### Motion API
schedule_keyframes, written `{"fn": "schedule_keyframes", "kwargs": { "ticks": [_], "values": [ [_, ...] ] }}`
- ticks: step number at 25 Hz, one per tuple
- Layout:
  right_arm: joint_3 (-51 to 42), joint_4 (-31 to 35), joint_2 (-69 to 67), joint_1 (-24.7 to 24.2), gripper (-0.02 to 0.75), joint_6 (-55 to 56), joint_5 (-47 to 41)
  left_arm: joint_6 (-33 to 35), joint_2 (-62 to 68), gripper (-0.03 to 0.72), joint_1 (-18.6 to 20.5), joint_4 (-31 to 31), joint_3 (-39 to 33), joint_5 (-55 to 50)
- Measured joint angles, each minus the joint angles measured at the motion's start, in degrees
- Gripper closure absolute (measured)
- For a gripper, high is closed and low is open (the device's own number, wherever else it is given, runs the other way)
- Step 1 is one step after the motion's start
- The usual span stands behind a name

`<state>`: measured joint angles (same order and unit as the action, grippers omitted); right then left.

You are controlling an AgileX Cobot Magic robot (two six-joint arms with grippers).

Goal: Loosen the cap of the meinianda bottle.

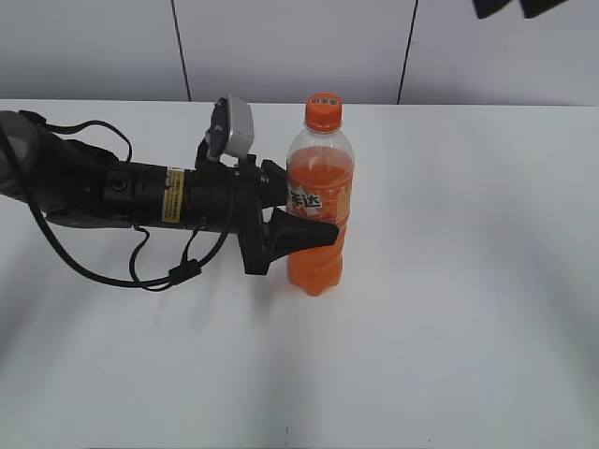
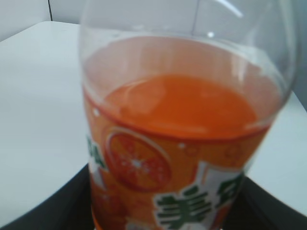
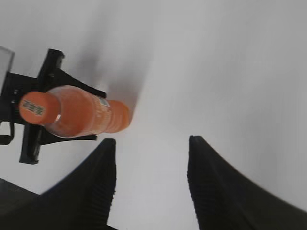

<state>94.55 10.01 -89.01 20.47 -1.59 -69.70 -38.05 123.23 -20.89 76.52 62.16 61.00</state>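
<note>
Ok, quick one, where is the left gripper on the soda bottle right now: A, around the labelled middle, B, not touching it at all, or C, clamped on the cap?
A: the left gripper has its fingers on either side of the meinianda bottle at label height, well below the cap.

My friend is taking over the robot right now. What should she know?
Left gripper: shut on the meinianda bottle, its jaws clamped on either side of the labelled middle. The bottle stands upright on the white table, about half full of orange soda.
Right gripper: open and empty, up high above the table, to one side of the bottle.
The cap sits on the bottle's neck; nothing is touching it.
Done: the bottle is held steady.
Left: bring the right gripper down over the cap, close on it and twist to loosen it.
</note>
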Motion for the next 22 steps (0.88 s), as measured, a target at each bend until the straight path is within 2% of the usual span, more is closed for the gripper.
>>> {"fn": "schedule_keyframes", "kwargs": {
  "ticks": [6,11,16,22],
  "values": [
    [3.24,0.04,-5.72,7.55,0.372,0.8,-0.03,0.0,0.0,0.258,0.0,0.0,0.0,0.05],
    [5.54,0.04,-9.16,11.49,0.372,1.59,-0.03,-0.11,0.0,0.258,0.0,0.06,0.0,0.05],
    [7.31,0.04,-11.38,14.38,0.372,1.59,-0.03,-0.92,0.0,0.258,0.0,0.06,0.0,0.0],
    [7.42,-0.17,-14.03,14.76,0.372,1.59,-0.03,-1.17,0.0,0.258,0.0,0.06,0.0,0.05]
  ]
}}
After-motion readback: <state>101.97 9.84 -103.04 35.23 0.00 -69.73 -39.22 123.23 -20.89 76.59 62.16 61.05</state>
